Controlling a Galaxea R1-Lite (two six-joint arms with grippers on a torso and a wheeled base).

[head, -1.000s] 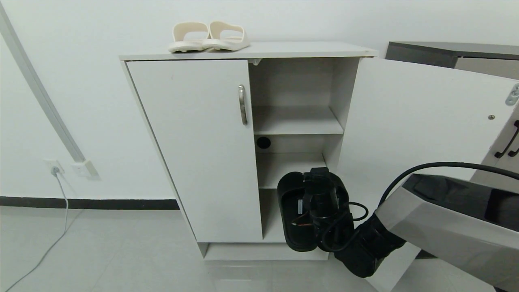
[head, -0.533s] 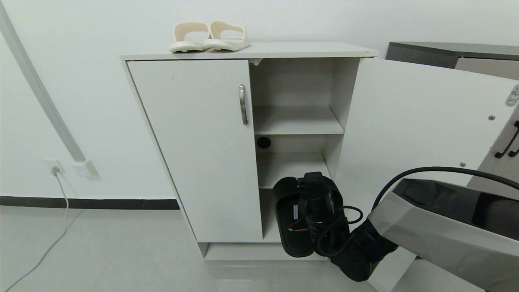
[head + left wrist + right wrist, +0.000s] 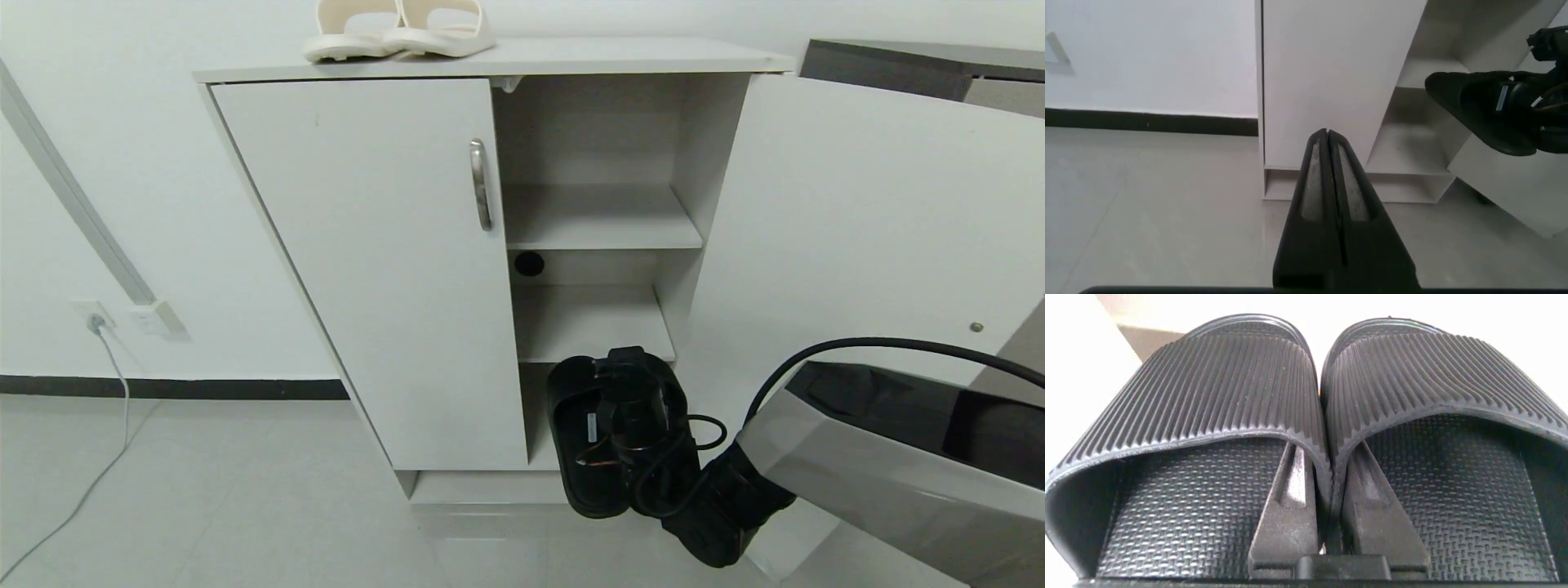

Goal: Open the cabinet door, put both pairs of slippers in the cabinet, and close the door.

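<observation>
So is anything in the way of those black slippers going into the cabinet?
Nothing visible. The right door is wide open, and the black slippers in the right tool hang right before the bottom compartment.

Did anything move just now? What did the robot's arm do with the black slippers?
The right gripper, shut on the black slippers, sank a little and edged left in front of the cabinet. The head camera shifted too, so the cabinet only looks as if it moved. Nothing was grabbed or let go. The white slippers stayed on top, the left door stayed closed and the right door stayed open.
</observation>
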